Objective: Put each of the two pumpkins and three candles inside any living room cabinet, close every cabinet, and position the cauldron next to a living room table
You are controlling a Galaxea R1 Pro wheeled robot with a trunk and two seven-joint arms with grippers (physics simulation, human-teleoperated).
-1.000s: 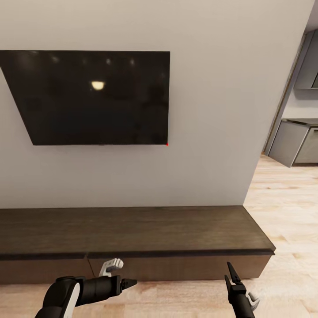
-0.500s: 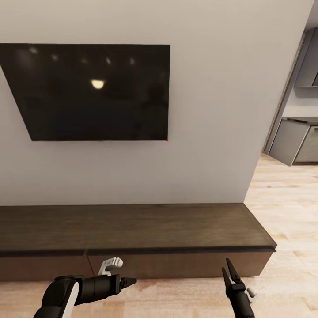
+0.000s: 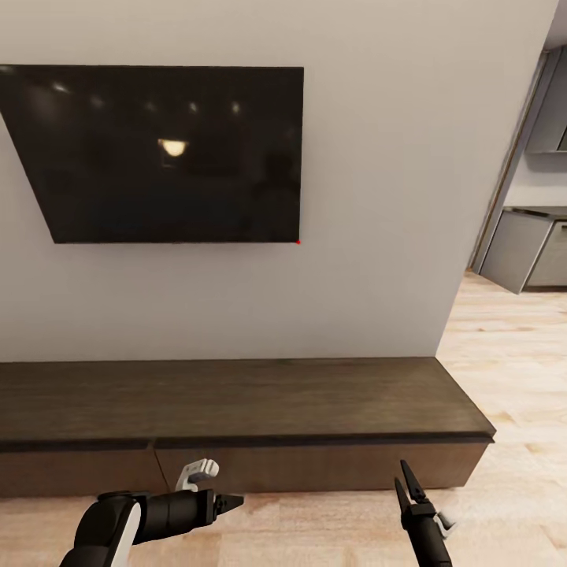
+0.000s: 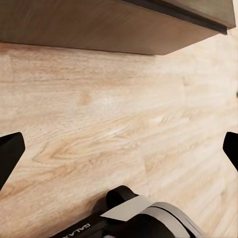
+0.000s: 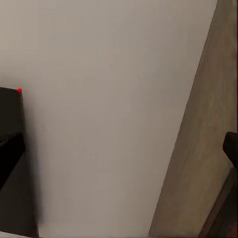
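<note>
— Since a second ago the whole head view has shifted: the television (image 3: 165,153) sits higher in frame and the cabinet (image 3: 236,405) too, so the camera moved, not the furniture. Both arms keep about the same place in frame.

— Any writing?

— Part of a white word on the arm in the left wrist view, cut off by the frame edge; I can't read it.

— Where is the cabinet?

— Against the grey wall (image 3: 370,236) under the television, its drawer fronts flush and closed, its left end cut off.

— The hands?

— The left hand (image 3: 235,501) points sideways, low before the drawer fronts; its wrist view shows both fingertips (image 4: 10,153) far apart over the wood floor (image 4: 109,124), released. The right hand (image 3: 405,484) points upward, fingers slightly parted, grasping nothing.
</note>
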